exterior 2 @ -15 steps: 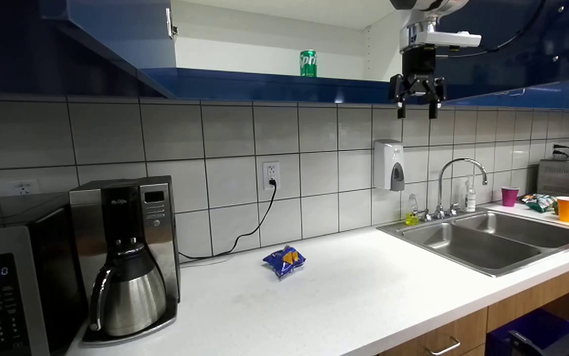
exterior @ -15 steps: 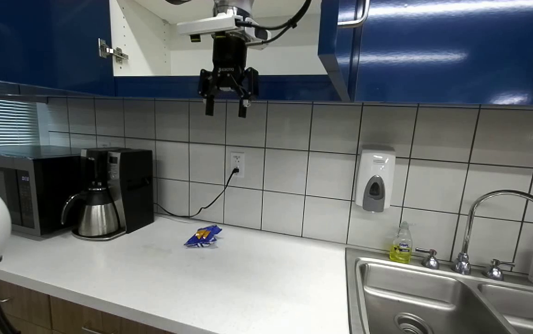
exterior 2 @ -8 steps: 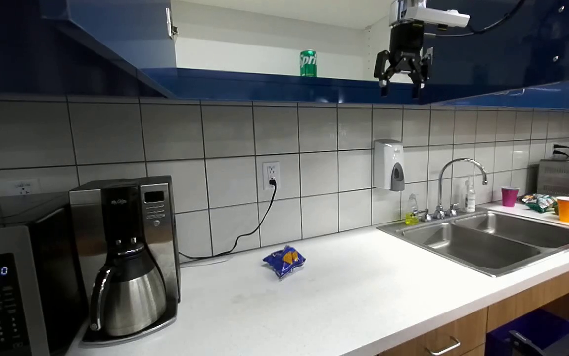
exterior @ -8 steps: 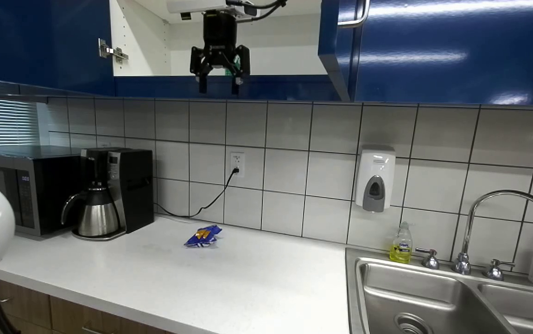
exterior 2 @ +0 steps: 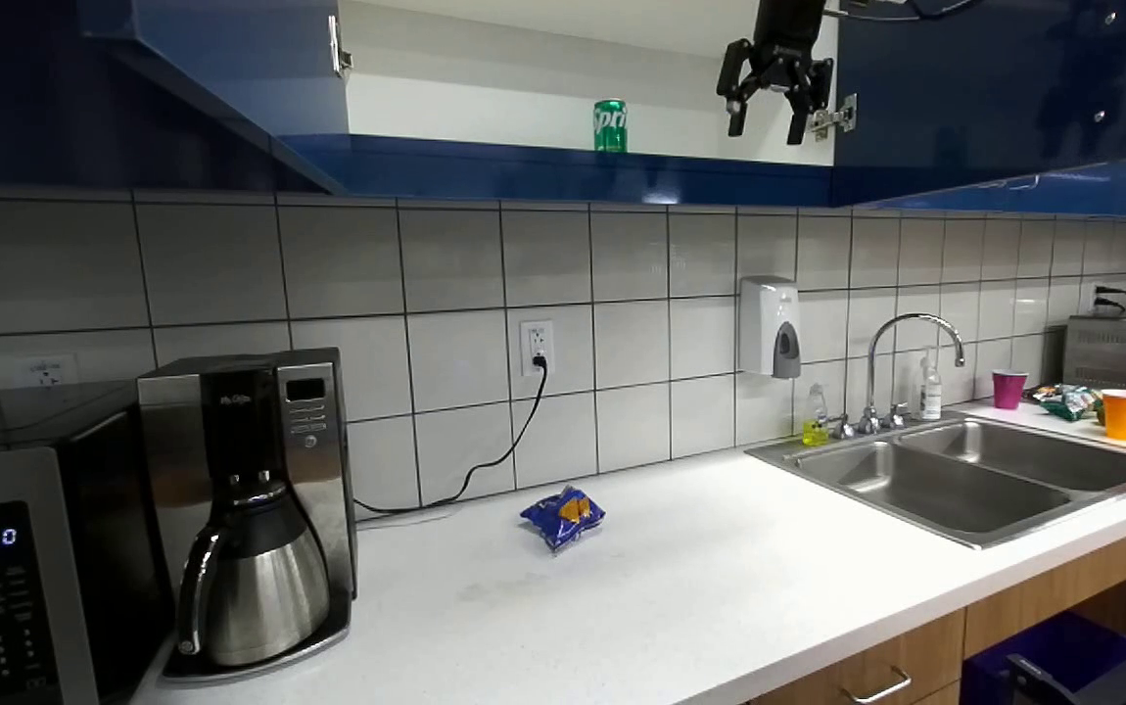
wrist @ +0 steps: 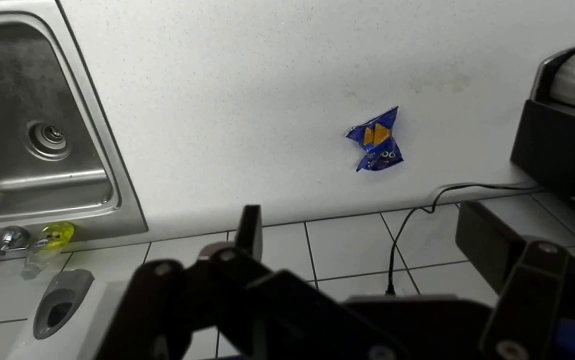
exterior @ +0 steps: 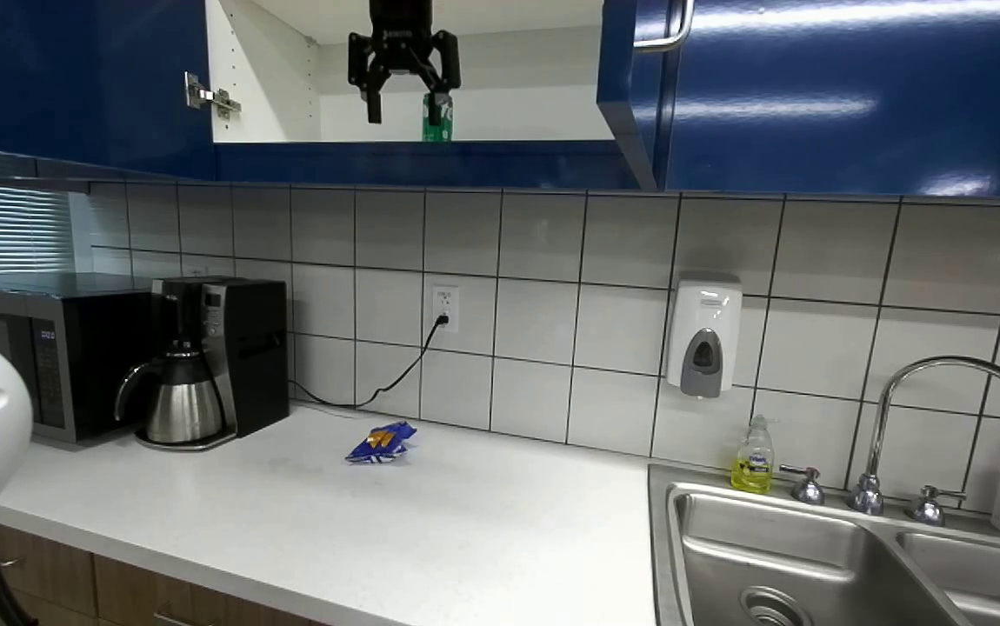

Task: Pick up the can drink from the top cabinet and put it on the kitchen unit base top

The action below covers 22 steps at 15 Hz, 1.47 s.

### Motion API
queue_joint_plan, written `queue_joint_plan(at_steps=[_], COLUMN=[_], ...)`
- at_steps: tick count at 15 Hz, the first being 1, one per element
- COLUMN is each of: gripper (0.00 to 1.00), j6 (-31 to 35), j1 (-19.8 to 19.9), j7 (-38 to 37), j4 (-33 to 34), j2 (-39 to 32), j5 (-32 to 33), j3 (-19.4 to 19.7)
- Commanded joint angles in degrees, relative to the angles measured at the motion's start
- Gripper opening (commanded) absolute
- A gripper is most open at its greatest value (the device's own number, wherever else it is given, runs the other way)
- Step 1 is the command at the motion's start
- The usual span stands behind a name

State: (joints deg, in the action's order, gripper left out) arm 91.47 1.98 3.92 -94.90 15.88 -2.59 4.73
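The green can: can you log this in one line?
gripper: open, empty | green can: upright in top cabinet | blue packet: on white countertop | pickup: not done

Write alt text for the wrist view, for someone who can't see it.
The open, empty tool shows across the bottom of a downward view of a white counter, where a blue snack bag lies. At left are a steel sink and soap bottle; at right, part of a coffee maker.
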Motion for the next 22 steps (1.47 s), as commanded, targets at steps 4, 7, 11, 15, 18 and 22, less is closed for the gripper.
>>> queue_joint_plan(at_steps=[4, 7, 11, 15, 18, 22], gripper=[1.00, 1.00, 1.00, 1.00, 1.00, 1.00], j6=[-0.28, 0.63, 1.97, 4.90, 7.15, 9.66], j1=[-0.12, -0.34, -0.65, -1.28, -1.72, -2.22], j7=[-3.01, -4.07, -5.28, -5.86, -6.35, -6.84], j4=[11.57, 15.92, 20.60, 22.82, 23.91, 25.06], j2=[-6.70, -10.24, -14.30, -16.70, -18.12, -19.75], j5=[-1.82, -1.56, -1.36, -1.61, -1.58, -1.43], j3=[-0.79, -1.29, -2.05, -2.12, -2.08, -2.05])
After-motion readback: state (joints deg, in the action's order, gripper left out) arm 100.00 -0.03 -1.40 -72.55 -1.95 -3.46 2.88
